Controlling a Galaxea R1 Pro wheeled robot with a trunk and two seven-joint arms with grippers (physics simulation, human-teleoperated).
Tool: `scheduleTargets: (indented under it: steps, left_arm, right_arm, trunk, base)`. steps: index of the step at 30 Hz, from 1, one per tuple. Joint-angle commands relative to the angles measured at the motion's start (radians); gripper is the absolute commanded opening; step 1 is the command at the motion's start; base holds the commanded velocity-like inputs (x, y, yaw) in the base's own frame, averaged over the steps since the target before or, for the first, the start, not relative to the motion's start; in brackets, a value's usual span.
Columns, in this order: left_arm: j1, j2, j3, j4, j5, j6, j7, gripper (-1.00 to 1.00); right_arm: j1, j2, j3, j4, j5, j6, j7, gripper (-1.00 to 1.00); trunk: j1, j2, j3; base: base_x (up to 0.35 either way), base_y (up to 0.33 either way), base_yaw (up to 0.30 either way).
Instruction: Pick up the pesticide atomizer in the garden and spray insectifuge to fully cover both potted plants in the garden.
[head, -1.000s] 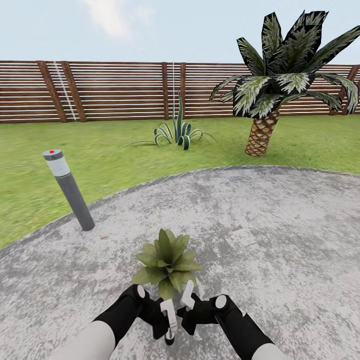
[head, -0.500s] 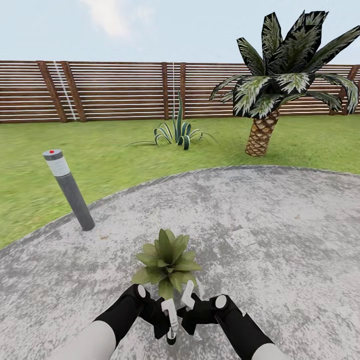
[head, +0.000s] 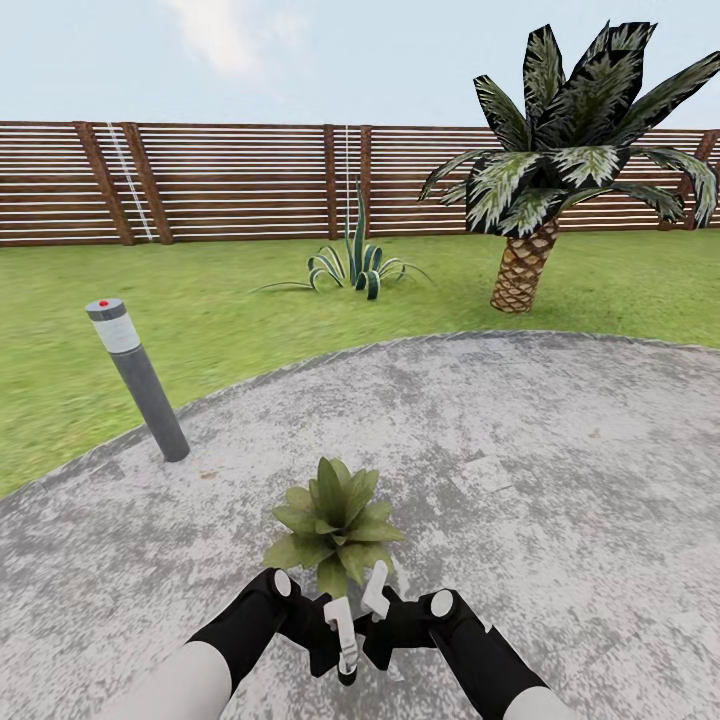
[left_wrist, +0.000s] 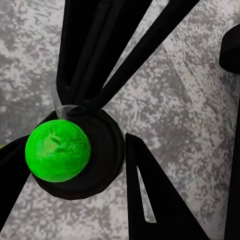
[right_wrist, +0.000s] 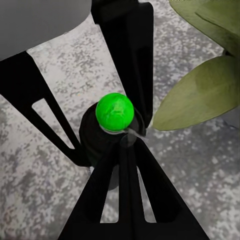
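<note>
1. We are holding the pesticide atomizer (head: 345, 660) with our left gripper (head: 341, 632) clamped on it, over the paving (head: 520, 480).
2. Our right gripper (head: 377, 598) is meeting it just near the potted plant (head: 333, 522); its grip we cannot tell.

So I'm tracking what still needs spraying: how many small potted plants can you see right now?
1. The potted plant stands on the grey paving, just ahead of both grippers. The task names two, so the other may be outside these views.
</note>
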Motion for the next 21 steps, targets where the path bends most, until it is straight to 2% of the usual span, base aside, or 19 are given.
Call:
scheduleTargets:
  steps: [1,10,14,21]
  left_arm:
    - [0.000,0.000,-0.001,-0.002,-0.002,0.007,-0.004,-1.00]
    - [0.000,0.005,-0.003,0.003,-0.002,0.009,-0.005,-1.00]
    - [0.000,0.010,-0.004,0.005,-0.002,0.007,-0.033,-1.00]
    - [0.000,0.029,-0.004,0.007,-0.005,0.004,-0.044,-1.00]
  right_arm:
    - [0.000,0.000,0.000,-0.002,0.002,0.006,0.004,-1.00]
    - [0.000,0.000,0.000,-0.003,0.002,0.006,0.004,-1.00]
    - [0.000,-0.001,0.000,-0.002,0.002,0.005,0.004,-1.00]
    - [0.000,-0.001,0.000,-0.003,0.002,0.005,0.004,-1.00]
  trunk:
    - [0.000,0.000,-0.001]
    - [0.000,0.000,-0.001]
    - [0.000,0.000,-0.001]
    - [0.000,0.000,-0.001]
  base:
    - [0.000,0.000,0.000]
    - [0.000,0.000,0.000]
    - [0.000,0.000,0.000]
    - [0.000,0.000,0.000]
